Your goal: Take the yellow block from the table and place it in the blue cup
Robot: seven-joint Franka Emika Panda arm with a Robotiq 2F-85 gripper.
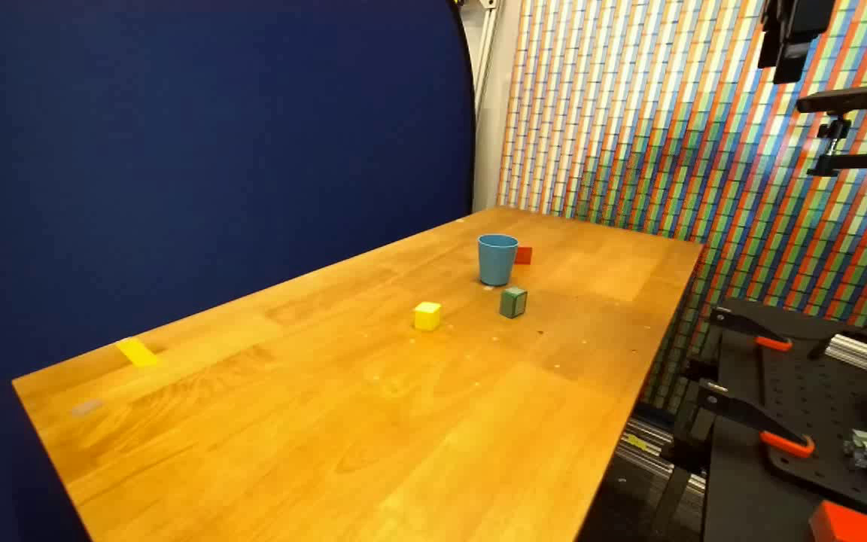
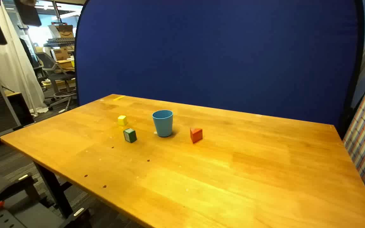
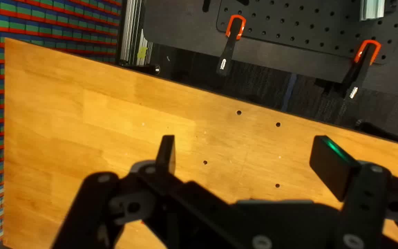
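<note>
The yellow block (image 1: 427,317) rests on the wooden table (image 1: 373,452) and shows in both exterior views (image 2: 122,120). The blue cup (image 1: 496,261) stands upright, its mouth up, beside the block and apart from it; it also shows in both exterior views (image 2: 163,123). My gripper (image 3: 245,152) is open, with bare table between its fingers in the wrist view. Its dark fingers hang high above the table level at the top edge of both exterior views (image 1: 778,71) (image 2: 14,33), away from the block and cup. The block and cup do not show in the wrist view.
A green cube (image 2: 130,135) sits near the yellow block and the cup. A red block (image 2: 196,135) sits on the cup's far side from them. Yellow tape (image 1: 138,351) lies near a table edge. Orange-tipped clamps (image 3: 236,26) hold a black plate beside the table.
</note>
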